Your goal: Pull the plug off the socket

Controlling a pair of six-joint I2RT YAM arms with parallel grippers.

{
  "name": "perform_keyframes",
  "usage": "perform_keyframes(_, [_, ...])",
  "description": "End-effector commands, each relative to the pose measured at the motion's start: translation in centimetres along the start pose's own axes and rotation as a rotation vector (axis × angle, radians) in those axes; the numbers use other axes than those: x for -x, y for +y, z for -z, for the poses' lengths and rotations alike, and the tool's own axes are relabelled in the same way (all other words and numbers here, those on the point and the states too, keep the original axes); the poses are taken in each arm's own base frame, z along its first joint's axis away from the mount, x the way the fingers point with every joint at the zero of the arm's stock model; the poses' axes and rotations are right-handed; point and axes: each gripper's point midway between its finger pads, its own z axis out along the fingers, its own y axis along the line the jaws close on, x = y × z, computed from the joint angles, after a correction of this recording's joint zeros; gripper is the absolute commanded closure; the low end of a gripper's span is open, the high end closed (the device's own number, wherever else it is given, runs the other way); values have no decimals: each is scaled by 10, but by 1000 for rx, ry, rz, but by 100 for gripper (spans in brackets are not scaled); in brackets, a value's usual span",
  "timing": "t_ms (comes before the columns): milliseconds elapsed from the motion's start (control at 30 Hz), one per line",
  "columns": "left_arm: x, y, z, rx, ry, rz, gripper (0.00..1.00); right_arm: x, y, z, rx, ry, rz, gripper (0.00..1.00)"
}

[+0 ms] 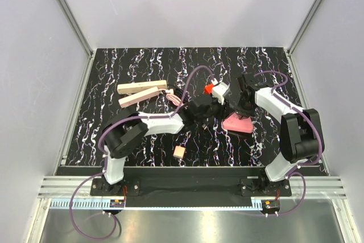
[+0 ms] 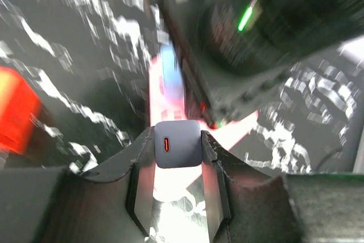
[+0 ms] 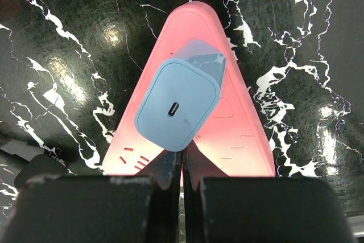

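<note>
The plug [image 2: 177, 146], a small grey-blue square block with rounded corners and a slim port slot in its facing side, is grasped on two opposite sides by the left tool [image 2: 177, 136]; its dark, angular fingers [image 2: 142, 157] are pressed flat against it. The left wrist view is smeared, so finer surface detail cannot be made out. The plug is held over the middle of the bench [image 1: 114, 135], close to a glossy red cube [image 1: 209, 88] and to the socket. A long, narrow cream-beige bar with square edges is seen at the far left; a second bar [image 1: 138, 98] of like shape is laid just beside it, the two converging toward their right ends.

The right tool [image 3: 182, 163] is clenched with nothing between its fingers; its tips are poised over the socket, a smooth pink triangular block [image 3: 244, 140] with rounded corners and faint embossed marks. A pale blue charger [image 3: 177, 105] of the same rounded square form is seen against that block, tilted; whether it touches the block cannot be told.

The bench is finished in glossy black with white marble veining. A small beige cube [image 1: 180, 152] is set near the front edge; open surface is left along the far edge and at the near left. Plain white walls are set along three sides.
</note>
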Motion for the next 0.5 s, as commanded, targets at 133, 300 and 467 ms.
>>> perform_keyframes(133, [88,-16,29,-51,-295,-73,100,-58,-47,-27,-201,193,57,100])
perform_keyframes(300, [94,-2,64,54,-315,-112,100,-54,-44,-24,-176,171,61,100])
perform_keyframes(467, [89,4,97,104,-268,-94,100,-49,-41,-20,-151,140,67,100])
